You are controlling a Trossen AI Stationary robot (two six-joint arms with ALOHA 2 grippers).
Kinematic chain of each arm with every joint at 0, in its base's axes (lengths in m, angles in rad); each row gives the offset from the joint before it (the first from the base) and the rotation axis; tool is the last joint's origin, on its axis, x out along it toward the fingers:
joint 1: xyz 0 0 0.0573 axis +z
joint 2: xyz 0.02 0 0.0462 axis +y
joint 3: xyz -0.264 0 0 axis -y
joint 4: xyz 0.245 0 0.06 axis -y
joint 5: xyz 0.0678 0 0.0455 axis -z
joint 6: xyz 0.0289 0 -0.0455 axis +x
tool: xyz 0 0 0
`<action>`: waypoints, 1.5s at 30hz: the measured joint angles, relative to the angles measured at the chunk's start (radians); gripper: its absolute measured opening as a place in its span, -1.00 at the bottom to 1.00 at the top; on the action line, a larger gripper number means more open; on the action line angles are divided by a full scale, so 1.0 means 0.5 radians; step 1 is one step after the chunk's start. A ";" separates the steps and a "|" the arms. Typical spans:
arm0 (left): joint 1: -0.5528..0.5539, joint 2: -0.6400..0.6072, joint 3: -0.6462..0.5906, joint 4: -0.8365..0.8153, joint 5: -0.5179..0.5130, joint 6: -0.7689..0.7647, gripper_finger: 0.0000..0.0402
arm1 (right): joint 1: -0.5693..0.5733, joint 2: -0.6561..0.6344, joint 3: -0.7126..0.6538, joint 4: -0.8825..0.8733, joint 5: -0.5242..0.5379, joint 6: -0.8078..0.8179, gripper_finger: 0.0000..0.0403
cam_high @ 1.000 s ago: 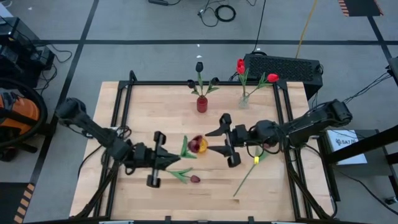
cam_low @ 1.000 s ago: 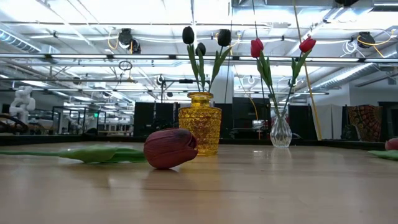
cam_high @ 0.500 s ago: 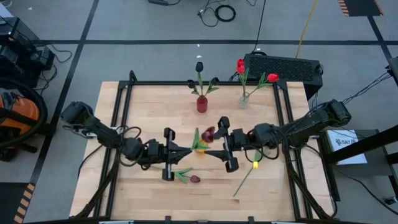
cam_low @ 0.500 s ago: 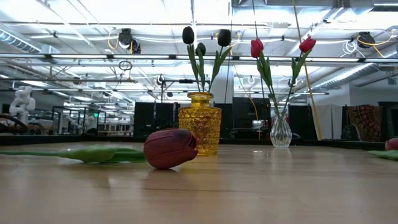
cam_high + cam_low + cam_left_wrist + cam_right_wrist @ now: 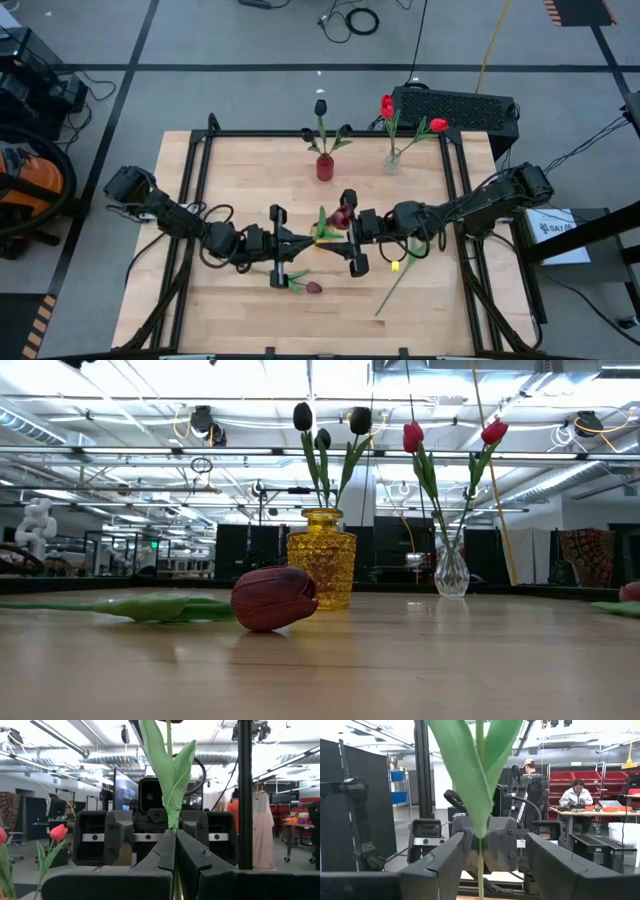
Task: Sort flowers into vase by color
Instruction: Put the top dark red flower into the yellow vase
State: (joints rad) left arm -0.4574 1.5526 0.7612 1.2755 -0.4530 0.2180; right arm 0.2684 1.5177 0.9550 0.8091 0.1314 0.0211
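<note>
My left gripper (image 5: 310,240) hovers over the table's middle, shut on a flower with a dark red head (image 5: 342,215) and green leaves (image 5: 172,775). My right gripper (image 5: 338,232) faces it from the table's right, open; its fingers (image 5: 445,860) stand on either side of the flower's stem (image 5: 480,865) without touching it. A red vase (image 5: 322,558) at the far middle holds near-black flowers (image 5: 320,105). A clear vase (image 5: 451,572) to its right holds red flowers (image 5: 387,104). A maroon flower (image 5: 274,598) lies on its side on the table. My left gripper pinches the flower's thin green stem (image 5: 173,831) between its two fingers, just below where the leaves branch off. The fingers come from the table's left, slanting slightly upward, and lie across the stem. The flower stands roughly upright in the hold, head up.
A further flower's long stem (image 5: 398,285) lies on the table near the right gripper's arm. A black box (image 5: 455,108) stands behind the table's far right corner. Black frame rails (image 5: 195,175) run along the table's sides.
My left gripper has carried the flower toward the table's right and a little down, toward my right gripper. My right gripper has come toward the table's left, and the stem now stands between its open fingers. The flower has turned more upright.
</note>
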 joint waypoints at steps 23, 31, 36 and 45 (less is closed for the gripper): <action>0.051 0.035 0.000 -0.057 0.015 0.017 -0.90 | 0.000 0.000 0.000 0.004 -0.012 0.007 -0.89; -0.042 -0.104 -0.001 -0.351 -0.216 0.052 -0.33 | -0.001 -0.166 -0.002 -0.323 0.000 0.046 -0.89; -0.115 -0.278 -0.001 -0.812 -0.366 0.045 -0.02 | 0.015 -0.375 -0.002 -0.649 0.000 0.046 -0.94; -0.221 -0.543 -0.001 -1.704 -0.627 -0.133 0.07 | 0.043 -0.487 -0.002 -1.039 -0.006 0.103 -0.94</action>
State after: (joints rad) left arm -0.5677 1.2812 0.7609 0.4233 -0.7665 0.1518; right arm 0.2900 1.2741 0.9543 0.2898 0.1284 0.0727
